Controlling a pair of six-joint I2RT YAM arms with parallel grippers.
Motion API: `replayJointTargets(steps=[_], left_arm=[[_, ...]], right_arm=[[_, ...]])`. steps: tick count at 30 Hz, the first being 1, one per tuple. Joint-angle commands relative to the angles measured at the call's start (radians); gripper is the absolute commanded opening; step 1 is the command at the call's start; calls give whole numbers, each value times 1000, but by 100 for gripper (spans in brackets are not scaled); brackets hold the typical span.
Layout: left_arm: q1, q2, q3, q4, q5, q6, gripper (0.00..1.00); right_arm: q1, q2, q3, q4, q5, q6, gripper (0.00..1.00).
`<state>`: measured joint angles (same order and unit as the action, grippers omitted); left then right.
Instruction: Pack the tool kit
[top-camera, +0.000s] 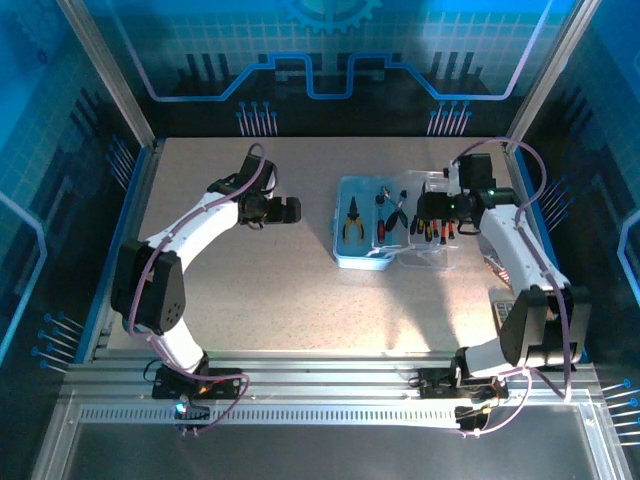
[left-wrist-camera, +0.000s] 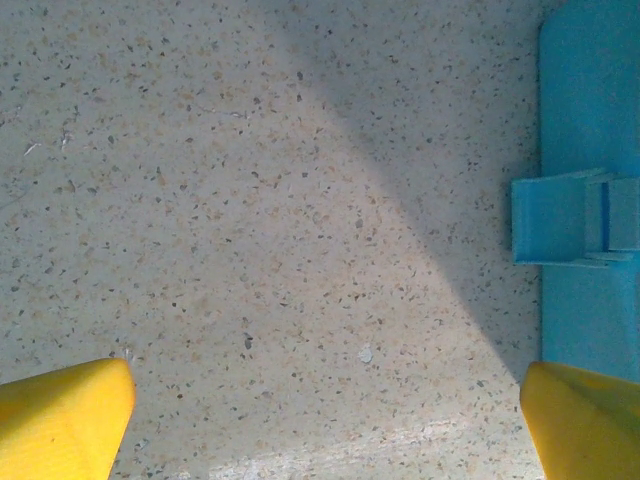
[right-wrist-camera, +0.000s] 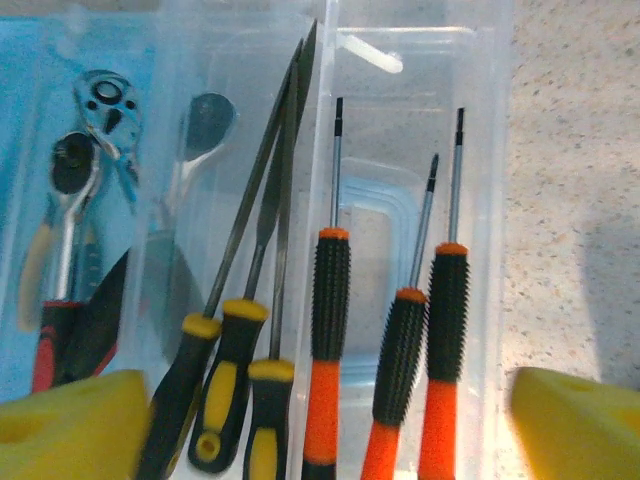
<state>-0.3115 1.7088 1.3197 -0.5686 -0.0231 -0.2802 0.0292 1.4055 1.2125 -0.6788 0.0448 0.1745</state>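
Left arm bent at elbow, reaching toward bench centre. Left hand (top-camera: 287, 210) low over bare bench (top-camera: 250, 300), fingers wide, nothing between, just left of case (top-camera: 345, 255). Right arm reaching in from right edge. Right hand (top-camera: 432, 212) above clear lid (top-camera: 430, 258), fingers spread wide, gripping nothing. Beneath it red/black screwdrivers (right-wrist-camera: 325, 320) and yellow/black screwdrivers (right-wrist-camera: 225, 360) side by side. Pliers (top-camera: 351, 220) in case, right of bench centre.

case: translucent light-blue rectangular plastic case (top-camera: 360, 262), open on desk | clear plastic lid (right-wrist-camera: 420, 80) flat alongside | small yellow-handled pliers (top-camera: 352, 220) inside case | slim orange/black screwdrivers (right-wrist-camera: 330, 290) parallel in lid, yellow/black screwdrivers (right-wrist-camera: 232, 345) beside them
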Motion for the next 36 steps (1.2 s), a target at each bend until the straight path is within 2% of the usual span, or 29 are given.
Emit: replayJointTargets(steps=[1, 10, 17, 22, 25, 36], left_arm=[[2, 24, 27, -18, -16, 26, 99], [-4, 55, 30, -2, -23, 12, 99], [-6, 62, 16, 26, 8, 11, 99], [-13, 59, 7, 40, 22, 3, 99], [-13, 54, 7, 39, 20, 3, 99], [-14, 57, 14, 31, 19, 10, 99]], right_arm=[[-14, -124, 8, -93, -6, 10, 100], [-13, -523, -259, -219, 22, 188, 100], [-15, -651, -451, -170, 23, 363, 100], [-22, -627, -521, -101, 12, 405, 100], [-22, -629, -560, -50, 39, 435, 90], [-25, -520, -614, 125, 166, 465, 72]])
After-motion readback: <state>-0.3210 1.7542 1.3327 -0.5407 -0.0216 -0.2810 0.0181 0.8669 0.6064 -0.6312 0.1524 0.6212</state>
